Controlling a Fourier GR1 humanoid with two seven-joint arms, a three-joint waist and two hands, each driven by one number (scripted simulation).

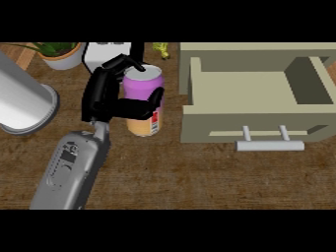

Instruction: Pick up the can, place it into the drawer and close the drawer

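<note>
Near the middle left of the desk (199,182) we see one robot hand (109,96), the left, with its fingers and thumb curled round the can (143,106), which is pink above and orange below. Much of the can's left side is hidden behind the hand, and we cannot tell whether its base touches the wood or hangs just over it. The right robot hand shows nowhere. Just right of the can stands the drawer (261,93), pulled open, its pale inner floor bare and its handle (269,145) sticking out toward us; the cabinet's far right corner is cut off by the frame. At the left a large white cylinder (14,93) lies partly out of view, near the forearm. Behind the hand sit a potted plant (60,53), a white box (106,53) and a small yellow-green thing (160,49) that we cannot make out. Bare wood lies open along the near side, below the drawer front.
</note>
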